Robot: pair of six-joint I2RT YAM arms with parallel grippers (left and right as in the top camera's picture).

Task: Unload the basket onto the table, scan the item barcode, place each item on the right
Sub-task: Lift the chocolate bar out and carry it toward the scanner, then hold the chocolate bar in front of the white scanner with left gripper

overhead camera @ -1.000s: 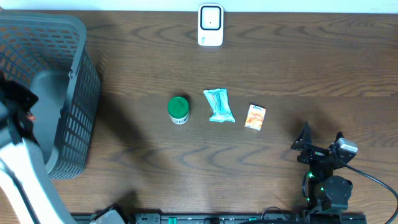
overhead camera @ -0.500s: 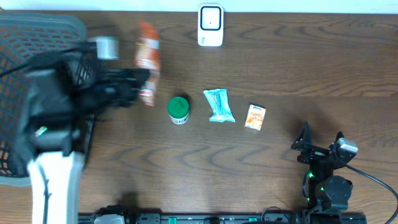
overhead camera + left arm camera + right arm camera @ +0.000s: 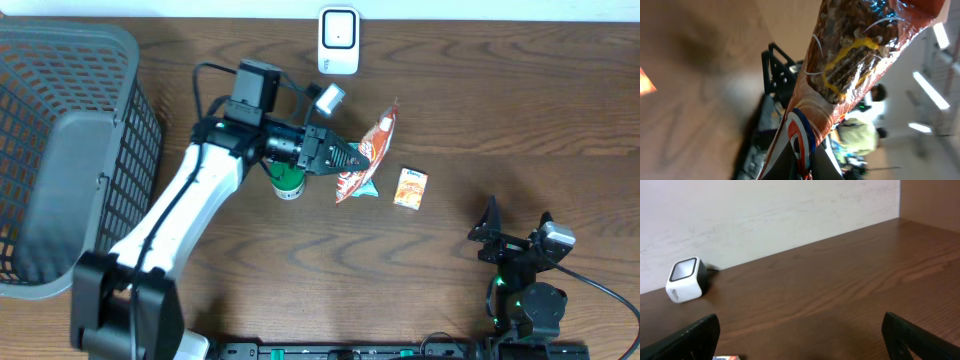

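Item: orange crinkly plastic snack bag (image 3: 372, 148), clamped by the left end effector (image 3: 345, 158), aloft mid-tabletop (image 3: 500, 120). Right end effector (image 3: 516, 222) wide, empty (near right). Advice: present the barcode squarely to the white box scanner (image 3: 338, 40), far edge; hold steady.

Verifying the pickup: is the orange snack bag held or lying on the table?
Held. The left pincer is shut on the middle of the orange snack bag, above the table.

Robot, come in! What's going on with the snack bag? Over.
Left gripper shut on snack bag, held up. Right gripper open, idle. Scanner beyond, nothing between.
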